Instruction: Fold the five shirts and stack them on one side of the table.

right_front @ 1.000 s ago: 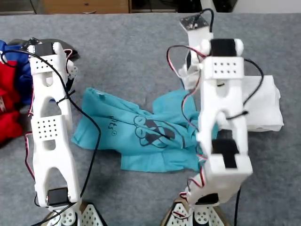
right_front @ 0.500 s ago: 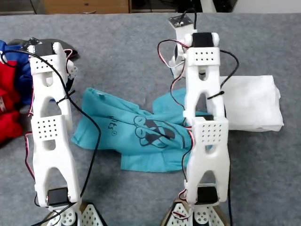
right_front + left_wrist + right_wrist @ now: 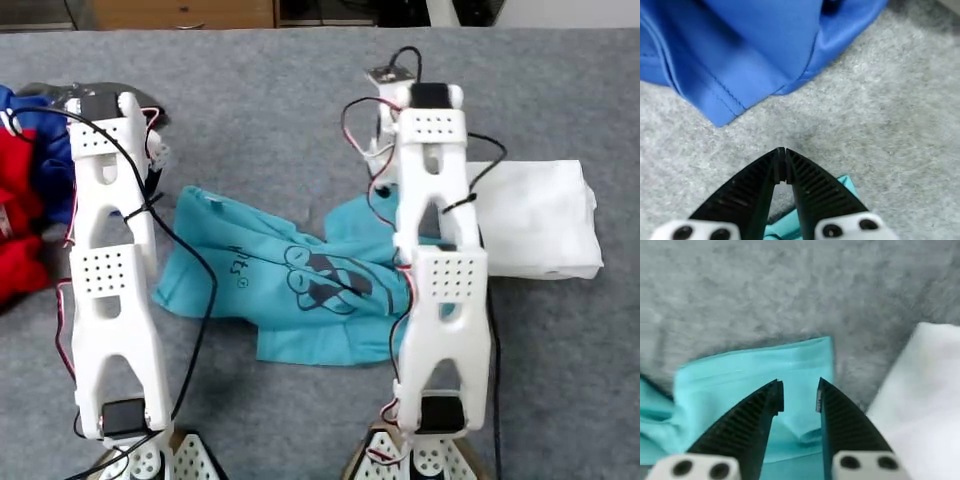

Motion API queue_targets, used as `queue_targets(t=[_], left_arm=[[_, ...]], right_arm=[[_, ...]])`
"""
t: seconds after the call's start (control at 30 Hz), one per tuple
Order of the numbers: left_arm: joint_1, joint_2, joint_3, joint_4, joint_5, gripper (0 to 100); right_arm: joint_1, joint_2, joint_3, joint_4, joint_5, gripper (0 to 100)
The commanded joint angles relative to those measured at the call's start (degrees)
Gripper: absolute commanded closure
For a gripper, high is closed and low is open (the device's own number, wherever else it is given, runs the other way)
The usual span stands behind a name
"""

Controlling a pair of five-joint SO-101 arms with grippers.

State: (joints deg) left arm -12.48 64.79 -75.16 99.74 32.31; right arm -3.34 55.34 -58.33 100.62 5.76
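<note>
Grey table (image 3: pixel 250 100) holds a crumpled teal shirt (image 3: pixel 300 290).

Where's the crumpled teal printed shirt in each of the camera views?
High view: the crumpled teal printed shirt lies in the middle of the picture.
Left wrist view: a teal corner of it under the shut left gripper.
Right wrist view: its hemmed edge beyond the open right gripper, beside a folded white shirt.
Shared landmark: grey felt table cover.

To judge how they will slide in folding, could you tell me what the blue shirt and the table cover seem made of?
The blue shirt looks like smooth, shiny knit, perhaps synthetic: soft sheen, stitched hem. The table cover looks like matt grey felt or short-pile carpet: fuzzy, mottled fibres.
</note>
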Motion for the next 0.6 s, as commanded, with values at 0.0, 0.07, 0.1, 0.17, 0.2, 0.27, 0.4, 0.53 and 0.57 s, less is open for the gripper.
queue_targets(t=[0.0,0.07,0.1,0.17,0.2,0.27,0.4,0.53,0.57], left_arm=[[2.11,-0.57,-0.79,-2.64,0.00,98],[2.20,-0.57,-0.79,-3.08,0.35,98],[2.11,-0.57,-0.79,-3.08,0.35,98],[2.11,-0.48,-0.70,-2.99,0.35,98],[2.11,-0.48,-0.70,-2.99,0.35,98],[2.11,-0.48,-0.70,-2.90,0.35,98],[2.02,-0.48,-0.70,-2.81,0.26,98],[2.02,-0.48,-0.70,-2.81,0.18,98],[2.02,-0.48,-0.70,-2.81,0.18,98]], right_arm=[[2.42,0.92,-4.44,-0.88,3.25,87.1],[2.68,2.51,-5.85,-1.76,5.89,87.1],[2.68,3.47,-6.46,-2.29,7.21,87.1],[2.51,5.32,-7.87,-2.73,8.97,87.1],[2.33,6.20,-8.92,-2.64,9.58,87.1],[2.24,7.69,-11.38,-2.64,9.76,87.1],[2.24,10.86,-18.15,-2.64,9.49,87.1],[2.24,14.90,-23.60,-2.20,9.67,87.1],[2.24,15.96,-24.48,-2.20,9.67,87.1]])
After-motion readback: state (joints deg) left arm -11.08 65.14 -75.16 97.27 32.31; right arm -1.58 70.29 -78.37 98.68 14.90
